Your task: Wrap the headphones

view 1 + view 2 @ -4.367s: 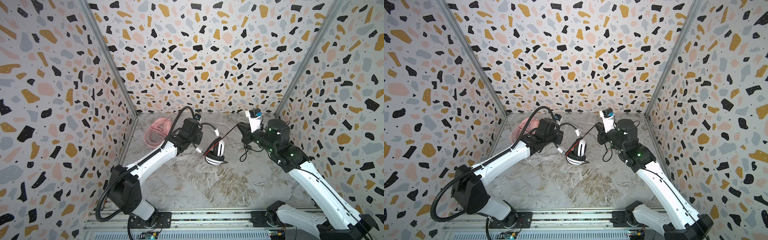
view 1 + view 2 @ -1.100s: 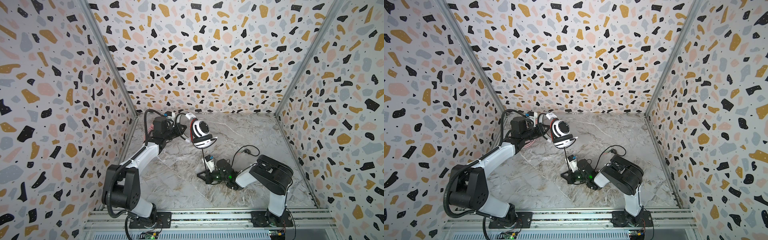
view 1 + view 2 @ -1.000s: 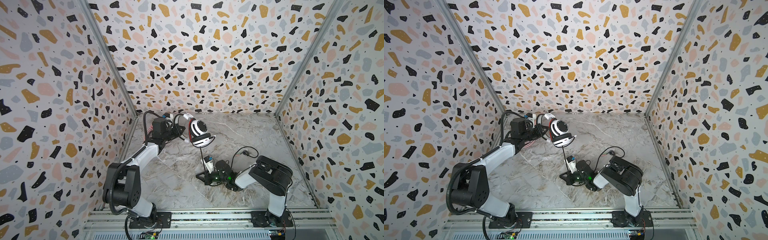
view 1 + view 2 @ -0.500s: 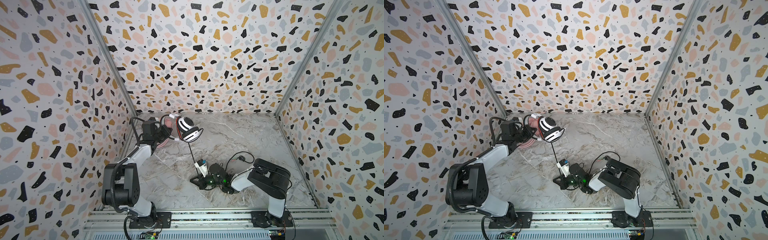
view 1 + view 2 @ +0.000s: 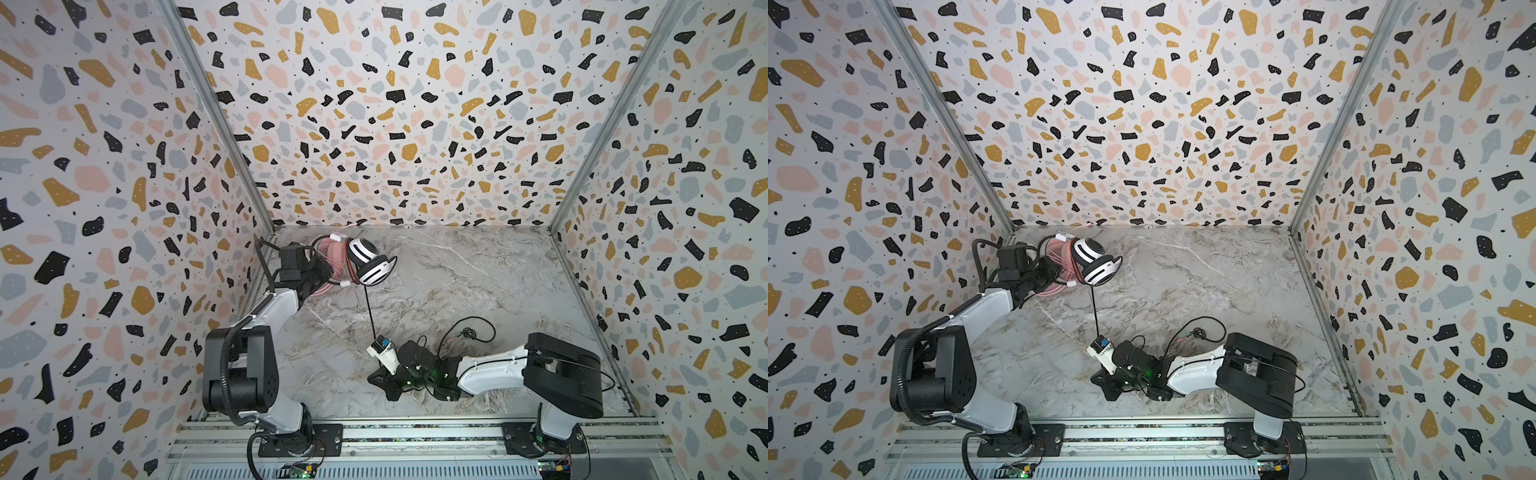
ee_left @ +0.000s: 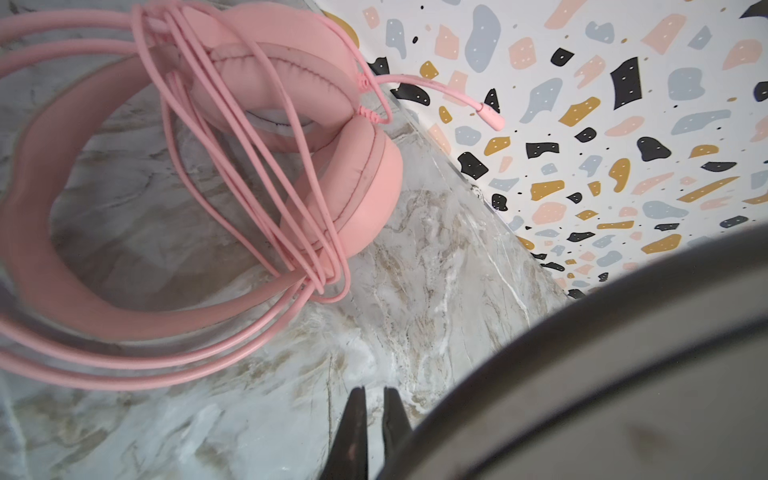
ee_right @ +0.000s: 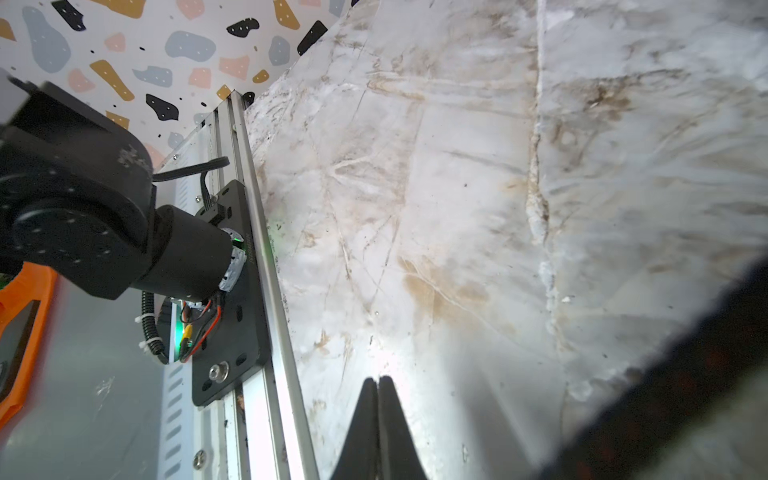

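Note:
The white-and-black headphones (image 5: 368,262) (image 5: 1094,259) hang tilted at the back left. My left gripper (image 5: 322,270) (image 6: 374,388) is shut on their blurred grey headband (image 6: 582,374). Just beneath lie the pink headphones (image 5: 332,257) (image 6: 257,137) on the marble floor, with their pink cord (image 6: 232,174) looped around the ear cups. A thin black cord (image 5: 370,311) (image 5: 1095,311) runs taut from the held headset down to my right gripper (image 5: 374,380) (image 7: 377,379). That gripper lies low near the front, its jaws pressed together. The wrist camera hides the pinch point.
Slack black cord (image 5: 469,332) loops on the floor behind the right arm. The aluminium rail (image 7: 266,249) and the left arm's base (image 7: 83,216) lie close in front of the right fingertips. The back wall (image 6: 602,124) stands just beyond the pink headset.
My left gripper has carried the white-and-black headset back and left, over the pink pair. The right gripper has come down towards the front and left, and the black cord between them is drawn straight.

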Tool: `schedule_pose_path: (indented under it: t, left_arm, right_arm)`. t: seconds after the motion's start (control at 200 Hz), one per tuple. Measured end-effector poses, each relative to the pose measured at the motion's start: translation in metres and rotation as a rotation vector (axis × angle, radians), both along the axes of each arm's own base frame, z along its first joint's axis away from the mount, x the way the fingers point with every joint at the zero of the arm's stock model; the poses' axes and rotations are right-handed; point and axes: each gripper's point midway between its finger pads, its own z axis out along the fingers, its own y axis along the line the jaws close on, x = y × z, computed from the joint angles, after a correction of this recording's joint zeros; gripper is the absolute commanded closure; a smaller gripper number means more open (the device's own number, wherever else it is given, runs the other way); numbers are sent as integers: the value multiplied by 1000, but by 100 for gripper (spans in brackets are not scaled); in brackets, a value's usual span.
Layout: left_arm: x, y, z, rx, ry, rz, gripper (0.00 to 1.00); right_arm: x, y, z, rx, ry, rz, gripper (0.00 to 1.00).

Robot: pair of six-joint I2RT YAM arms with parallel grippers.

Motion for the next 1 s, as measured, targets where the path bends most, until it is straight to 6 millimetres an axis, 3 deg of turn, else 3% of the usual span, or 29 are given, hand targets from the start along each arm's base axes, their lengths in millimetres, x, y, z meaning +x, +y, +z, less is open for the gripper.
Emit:
schedule_pose_path:
  t: [0.185,0.37,0.531,0.721,0.841,1.001]
  left_arm:
    - [-2,7,-5,33,20,24,100]
    - [-2,4,-2,89,38,13,100]
    - [0,-20,8,160,23,-48,100]
    - [4,-59,20,257,1,-147,100]
    - [0,-75,19,327,10,-194,100]
    - [-2,-102,14,422,29,-273,100]
  right_arm:
    - [2,2,38,-12,-98,-5,95]
    - [11,1,96,37,-199,-37,96]
    - [18,-4,132,48,-259,-64,96]
    - [25,-12,157,39,-326,-81,96]
    - [41,-22,172,32,-358,-110,96]
    - [78,-47,201,38,-407,-192,96]
